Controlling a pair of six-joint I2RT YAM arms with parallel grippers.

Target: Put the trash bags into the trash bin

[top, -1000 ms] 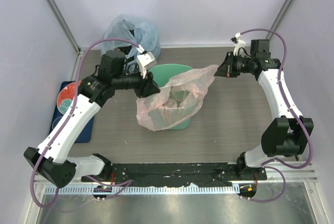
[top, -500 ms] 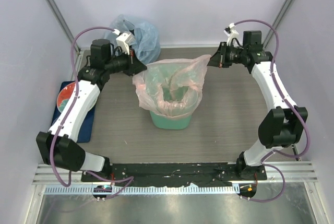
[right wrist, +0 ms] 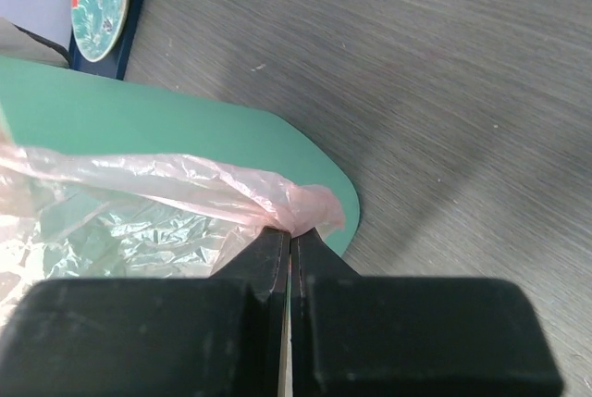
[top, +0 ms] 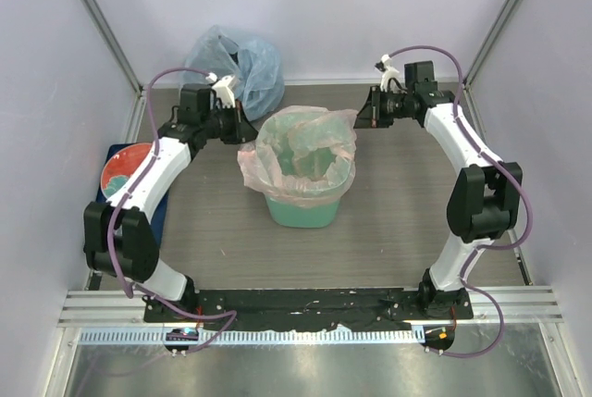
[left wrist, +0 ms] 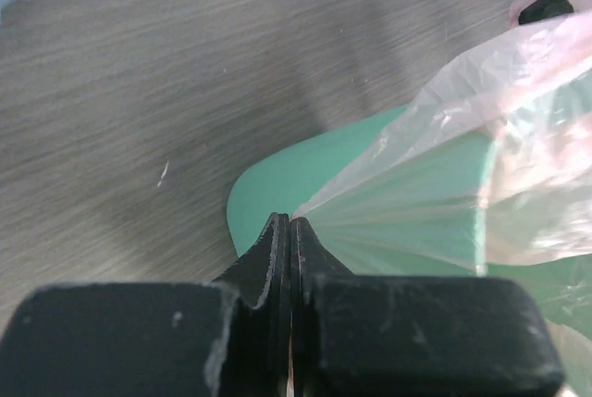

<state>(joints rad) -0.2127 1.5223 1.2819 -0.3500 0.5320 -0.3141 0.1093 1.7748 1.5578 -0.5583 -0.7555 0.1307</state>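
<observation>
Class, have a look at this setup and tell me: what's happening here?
Two robot arms are lining the mint-green bin with the pink bag. The left gripper and right gripper, jaws shut, each pinch an opposite edge, holding the bag stretched open over the bin's mouth. A blue bag sits behind.

White-shelled left arm (top: 157,167) and right arm (top: 455,136), black joints (top: 118,238), looping purple cables (top: 425,47)

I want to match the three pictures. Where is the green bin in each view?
Top external: green bin stands at centre, pink bag over its mouth.
Left wrist: lower middle to right, beyond the tips of the left gripper.
Right wrist: left half, beyond the tips of the right gripper.
Shared landmark: the pink bag, pinched by both grippers.
</observation>
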